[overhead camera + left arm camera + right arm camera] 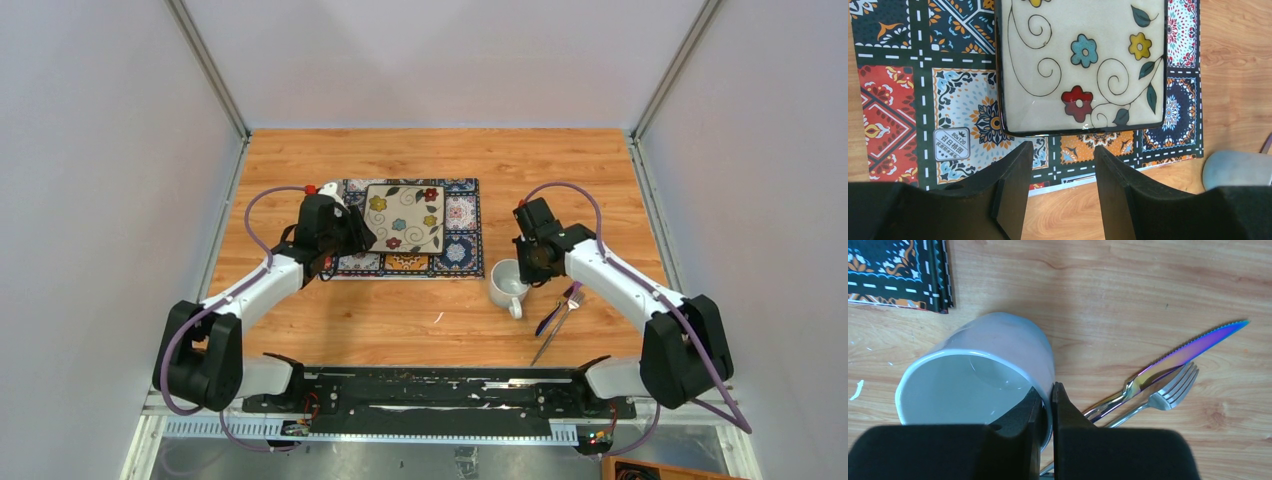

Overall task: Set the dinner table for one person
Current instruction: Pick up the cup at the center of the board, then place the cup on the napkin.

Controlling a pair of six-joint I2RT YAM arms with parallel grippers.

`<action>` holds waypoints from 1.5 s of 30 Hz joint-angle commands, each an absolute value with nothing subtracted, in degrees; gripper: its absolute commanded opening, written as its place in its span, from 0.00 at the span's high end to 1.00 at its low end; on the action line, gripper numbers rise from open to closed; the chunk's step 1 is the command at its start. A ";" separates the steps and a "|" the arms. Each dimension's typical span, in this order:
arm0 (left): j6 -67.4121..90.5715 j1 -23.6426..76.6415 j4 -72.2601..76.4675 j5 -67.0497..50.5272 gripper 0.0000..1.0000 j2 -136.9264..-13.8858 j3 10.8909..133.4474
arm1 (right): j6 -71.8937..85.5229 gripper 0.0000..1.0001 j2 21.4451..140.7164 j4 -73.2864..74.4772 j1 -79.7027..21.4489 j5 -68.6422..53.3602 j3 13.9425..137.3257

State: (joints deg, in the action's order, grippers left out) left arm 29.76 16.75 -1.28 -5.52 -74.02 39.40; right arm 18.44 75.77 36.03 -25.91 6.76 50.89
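Where jaws astride mug (998, 340), fork (1168, 391) near.

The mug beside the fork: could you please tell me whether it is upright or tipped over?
Upright: in the top view the mug shows its open mouth facing up. The right gripper is shut on its rim, one finger inside.
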 commanded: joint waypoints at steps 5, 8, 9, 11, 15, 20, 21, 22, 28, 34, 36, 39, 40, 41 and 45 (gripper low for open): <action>29.11 17.31 -0.26 -5.01 0.46 -74.99 39.55 | 16.80 1.00 76.45 36.58 -26.72 2.55 57.87; 29.18 17.31 -0.26 -5.10 0.46 -75.29 39.55 | 16.23 1.00 76.87 37.32 -26.73 2.87 60.14; 29.18 17.31 -0.26 -5.10 0.46 -75.34 39.55 | 15.95 1.00 77.21 37.57 -26.72 2.85 61.07; 29.24 17.31 -0.22 -5.13 0.46 -75.49 39.55 | 15.31 1.00 78.08 37.99 -26.72 2.80 63.04; 29.20 17.31 -0.21 -5.03 0.46 -75.42 39.55 | 14.44 1.00 80.97 39.58 -26.80 2.60 67.87; 28.93 17.31 -0.50 -3.98 0.46 -74.66 39.55 | 13.04 1.00 85.16 40.50 -26.89 3.06 72.70; 28.90 17.31 -0.52 -3.96 0.46 -74.73 39.55 | 12.83 1.00 86.63 40.72 -26.89 2.98 73.62; 28.91 17.31 -0.53 -4.00 0.46 -74.82 39.55 | 12.55 1.00 87.73 40.99 -26.89 2.88 74.59; 28.86 17.31 -0.44 -4.00 0.46 -75.57 39.55 | 11.40 1.00 93.46 41.34 -26.89 2.42 80.21; 28.78 17.32 -0.44 -4.13 0.46 -75.91 39.73 | 9.22 1.00 99.58 43.65 -26.88 2.29 87.86; 28.81 17.31 -0.42 -4.09 0.46 -75.98 39.64 | 8.46 1.00 101.52 44.16 -26.89 2.36 90.85; 28.83 17.31 -0.44 -4.04 0.46 -76.12 39.73 | 6.77 1.00 105.00 44.74 -26.87 3.67 94.75; 28.83 17.31 -0.36 -4.04 0.46 -76.25 39.73 | 6.16 1.00 106.71 45.04 -26.81 4.02 96.30; 28.83 17.31 -0.35 -3.99 0.46 -76.39 39.73 | 5.82 1.00 107.98 45.27 -26.64 4.09 97.70; 28.65 17.31 -0.26 -3.74 0.46 -77.60 39.86 | 5.38 1.00 112.70 45.78 -25.89 2.30 103.35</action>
